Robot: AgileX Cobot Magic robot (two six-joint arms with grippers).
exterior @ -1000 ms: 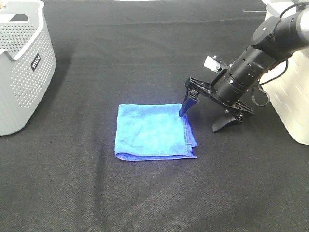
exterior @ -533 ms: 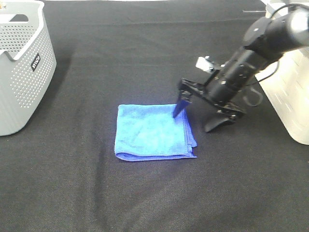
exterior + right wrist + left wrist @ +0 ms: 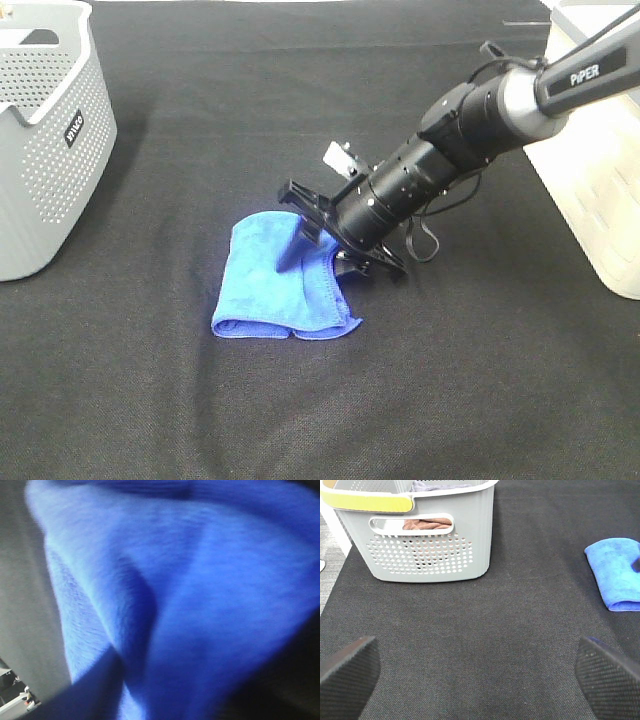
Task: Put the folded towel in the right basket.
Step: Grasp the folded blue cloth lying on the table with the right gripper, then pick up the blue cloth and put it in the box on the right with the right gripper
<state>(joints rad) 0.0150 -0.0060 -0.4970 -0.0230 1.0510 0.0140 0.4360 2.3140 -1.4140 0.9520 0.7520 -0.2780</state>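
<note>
The blue folded towel [image 3: 265,290] lies on the black cloth, left of centre, bunched up and lifted along its right edge. My right gripper [image 3: 320,255] has pushed into that edge with its jaws spread: one finger lies on top of the towel and the other is low at its side. The right wrist view is filled with blurred blue towel [image 3: 200,580], with a dark finger [image 3: 95,690] against it. The white right basket [image 3: 600,190] stands at the right edge. My left gripper [image 3: 480,680] is open and empty, far from the towel [image 3: 615,575].
A grey perforated basket [image 3: 50,150] stands at the left edge. The left wrist view shows it [image 3: 420,535] with a brown cloth [image 3: 427,524] inside. Black cloth [image 3: 300,420] covers the table.
My right gripper has moved left and down into the towel. The towel has slid left and bunched up from its flat square shape.
</note>
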